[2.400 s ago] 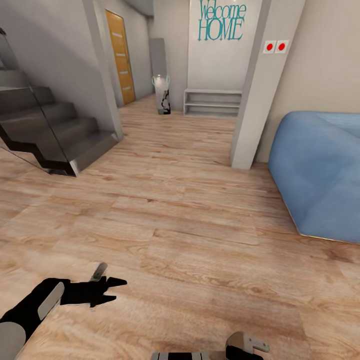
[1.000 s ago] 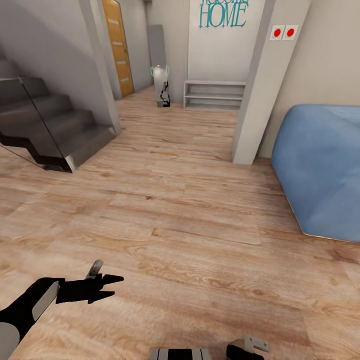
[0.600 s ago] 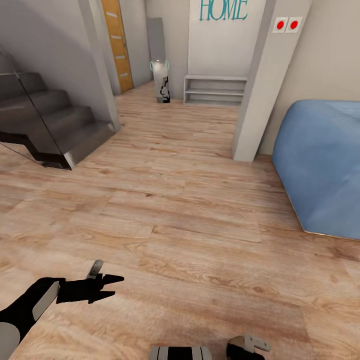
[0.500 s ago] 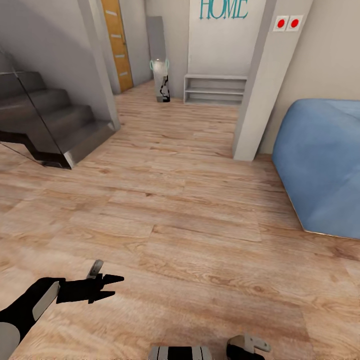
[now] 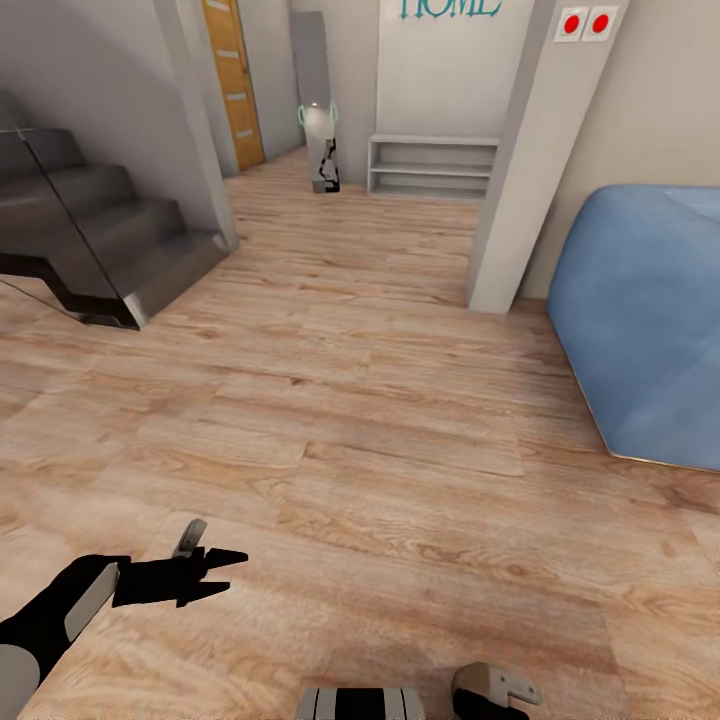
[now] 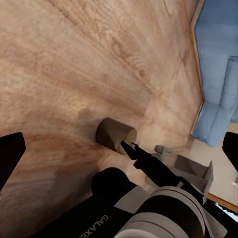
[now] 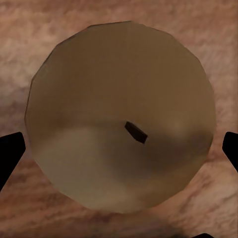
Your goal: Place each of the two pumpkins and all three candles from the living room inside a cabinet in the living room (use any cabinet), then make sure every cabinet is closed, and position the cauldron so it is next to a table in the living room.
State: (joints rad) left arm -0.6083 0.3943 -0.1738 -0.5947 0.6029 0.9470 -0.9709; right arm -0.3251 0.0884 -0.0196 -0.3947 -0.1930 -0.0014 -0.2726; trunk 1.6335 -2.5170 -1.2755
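Observation:
One beige candle (image 7: 119, 84) with a tiny dark wick sits between the black fingertips (image 7: 10, 153) of my right gripper (image 7: 119, 148), seen end-on over the wood floor. In the left wrist view the same candle (image 6: 115, 135) hangs at the tip of my right gripper (image 6: 130, 146), above its shadow on the floor. My left gripper (image 5: 238, 576) is held low at the left, open and empty. The pumpkins, the cabinet, the cauldron and the table are out of view.
A dark staircase (image 5: 100, 240) with a glass side stands at the left, an orange door (image 5: 235, 80) behind it. Far ahead are a low grey shelf (image 5: 430, 165) and a white vase (image 5: 320, 150). A grey pillar (image 5: 520, 160) and a blue sofa (image 5: 640, 320) stand at the right.
The whole head view has shifted: the wall sign, shelf and pillar have slid upward as the camera moved on. Both arms keep the same pose.

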